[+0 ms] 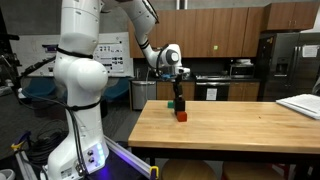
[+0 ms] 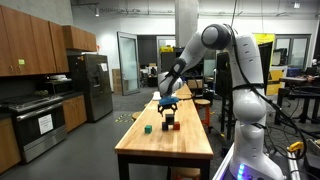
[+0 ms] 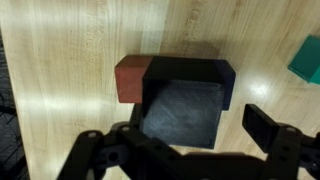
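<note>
Black block (image 3: pixel 185 95) over half-hidden red block (image 3: pixel 130 80), under spread pincer (image 3: pixel 180 137); green block (image 3: pixel 308 58) cropped.

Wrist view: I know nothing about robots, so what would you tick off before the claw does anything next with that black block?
1. Is the gripper open wide? Ok.
2. Is there nothing held between its fingers? Ok.
3. Is the black block centred below the gripper? Ok, roughly.
4. Is the red block apart from the black block? Not ok, they touch.
5. Is the green block out of the way? Ok, it stands apart on the table.
6. How much gap is there between the fingertips and the black block? Only a small one.
</note>
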You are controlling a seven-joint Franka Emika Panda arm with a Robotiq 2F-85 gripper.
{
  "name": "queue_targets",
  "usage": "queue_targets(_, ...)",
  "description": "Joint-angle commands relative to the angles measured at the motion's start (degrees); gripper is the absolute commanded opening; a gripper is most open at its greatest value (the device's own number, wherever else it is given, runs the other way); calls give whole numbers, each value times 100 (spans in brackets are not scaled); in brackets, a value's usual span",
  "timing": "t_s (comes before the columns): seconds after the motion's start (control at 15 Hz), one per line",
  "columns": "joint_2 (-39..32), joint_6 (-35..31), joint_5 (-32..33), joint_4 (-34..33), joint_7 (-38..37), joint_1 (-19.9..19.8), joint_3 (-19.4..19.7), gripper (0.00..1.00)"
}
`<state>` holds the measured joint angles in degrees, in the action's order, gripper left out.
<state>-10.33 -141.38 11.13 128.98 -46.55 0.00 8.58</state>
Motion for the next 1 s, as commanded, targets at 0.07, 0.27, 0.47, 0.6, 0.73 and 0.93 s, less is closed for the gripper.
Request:
queue_targets(0.07,-9,632,239,-309,-289,57,33,100)
queue_targets(0.27,14,965,391,-417,-397,32,16,100)
queue_targets(0.47,53,1067,470,-536,-411,53,-26,100)
queue_targets(0.6,32,978,448,-617,-351,78,-76,100)
queue_targets(0.73,-69,830,409,-736,-333,125,-142,100)
queue_targets(0.93,-304,688,300,-970,-303,219,-301,100)
